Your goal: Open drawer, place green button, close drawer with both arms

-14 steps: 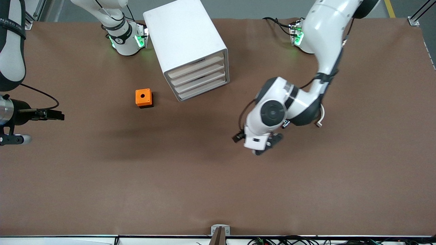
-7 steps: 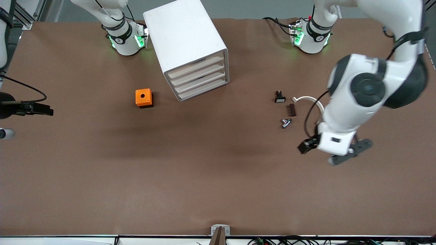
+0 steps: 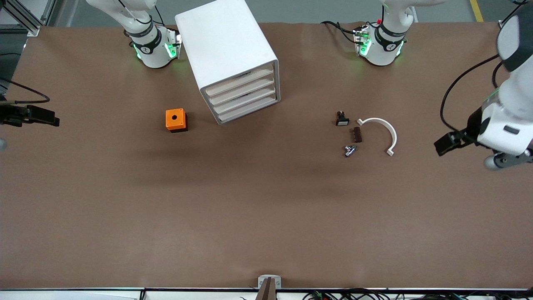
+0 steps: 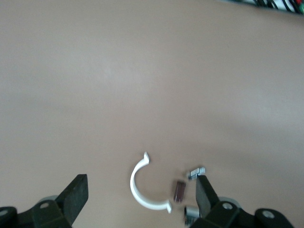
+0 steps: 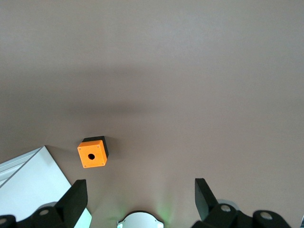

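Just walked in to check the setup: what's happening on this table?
Nothing is being handled. The left end effector hangs open over the left arm's end of the table, the right end effector open over the other end. The cabinet has all drawers shut. The orange cube sits beside it; small parts lie by the white arc.

The surface (image 3: 266,216) is plain brown. The cabinet (image 3: 225,46) is white, and its four drawers (image 3: 243,98) are white too. The cube (image 3: 175,119) is orange on a black base. The curved clip (image 3: 385,127) is white. The arms (image 3: 506,125) are white with black parts.
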Action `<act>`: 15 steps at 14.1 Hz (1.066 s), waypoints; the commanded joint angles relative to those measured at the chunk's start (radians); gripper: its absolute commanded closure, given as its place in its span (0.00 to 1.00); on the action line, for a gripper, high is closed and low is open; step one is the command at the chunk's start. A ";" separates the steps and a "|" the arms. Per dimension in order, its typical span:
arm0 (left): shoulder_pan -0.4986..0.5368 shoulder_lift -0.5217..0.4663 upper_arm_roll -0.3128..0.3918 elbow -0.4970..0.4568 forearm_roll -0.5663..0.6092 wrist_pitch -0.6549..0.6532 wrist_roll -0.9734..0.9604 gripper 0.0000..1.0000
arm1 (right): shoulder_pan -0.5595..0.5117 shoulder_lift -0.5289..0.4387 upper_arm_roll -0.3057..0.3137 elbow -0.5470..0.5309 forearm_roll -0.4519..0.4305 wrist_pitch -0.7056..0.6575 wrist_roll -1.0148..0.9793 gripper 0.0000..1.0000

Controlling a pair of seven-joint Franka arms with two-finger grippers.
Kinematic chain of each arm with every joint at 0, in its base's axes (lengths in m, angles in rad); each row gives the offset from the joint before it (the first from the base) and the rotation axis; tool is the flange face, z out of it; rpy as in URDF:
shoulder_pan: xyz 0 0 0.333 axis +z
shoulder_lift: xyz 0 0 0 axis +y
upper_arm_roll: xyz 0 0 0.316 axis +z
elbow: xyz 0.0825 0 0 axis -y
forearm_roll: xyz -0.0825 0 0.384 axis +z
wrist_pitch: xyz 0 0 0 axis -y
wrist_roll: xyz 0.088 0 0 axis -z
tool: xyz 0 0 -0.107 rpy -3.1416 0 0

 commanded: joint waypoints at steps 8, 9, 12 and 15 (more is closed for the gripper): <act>-0.013 -0.410 0.046 -0.388 -0.093 -0.020 0.156 0.00 | 0.090 -0.224 -0.144 -0.224 0.076 0.066 0.015 0.00; -0.010 -0.407 0.046 -0.382 -0.094 -0.020 0.178 0.00 | 0.113 -0.255 -0.168 -0.255 0.076 0.093 0.011 0.00; -0.002 -0.404 0.046 -0.381 -0.094 -0.023 0.213 0.00 | 0.118 -0.309 -0.169 -0.336 0.071 0.155 -0.018 0.00; -0.002 -0.396 0.046 -0.370 -0.093 -0.026 0.215 0.00 | 0.110 -0.312 -0.168 -0.338 0.050 0.157 -0.075 0.00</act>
